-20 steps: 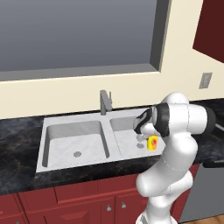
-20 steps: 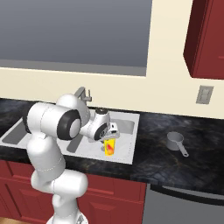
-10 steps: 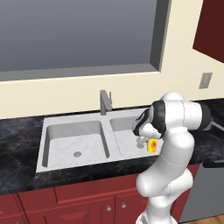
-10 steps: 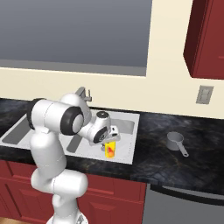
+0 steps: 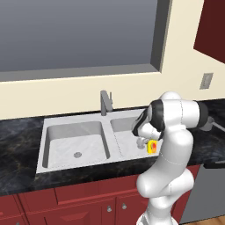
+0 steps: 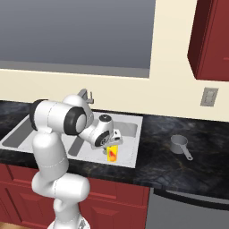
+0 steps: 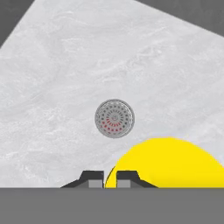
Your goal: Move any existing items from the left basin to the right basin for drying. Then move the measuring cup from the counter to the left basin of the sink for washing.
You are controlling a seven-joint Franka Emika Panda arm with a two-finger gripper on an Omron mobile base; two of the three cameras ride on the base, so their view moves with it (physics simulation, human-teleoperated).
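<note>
We hold the yellow cup (image 6: 112,153) by its rim, with the gripper (image 7: 105,178) clamped on its wall; the hand view shows the two fingertips (image 7: 92,178) nearly together at the cup's edge. The cup hangs over the right basin (image 6: 129,134) of the sink (image 5: 49,151), low, close to the basin's front wall.

To finish this step well, we judge that the cup should be lowered until its base rests on the basin floor before the jaws part. The cup should stay upright, because a release from height may tip it or roll it toward the drain (image 7: 114,118). We should then lift the hand straight up so that the fingertips clear the rim without dragging the cup over.

The left basin (image 5: 77,143) appears to hold no other items, so the measuring cup (image 6: 180,145) on the counter (image 6: 179,167) is the next target. It lies well apart from the sink, on the far side of the right basin.

The hand view alone shows the round drain just beyond the cup and the grip on the rim. The left base view shows the faucet (image 5: 104,103) and both basins, but the arm hides part of the right one. The right base view gives the red-orange mark on the cup and the measuring cup's handle, which points toward the counter's front edge.
</note>
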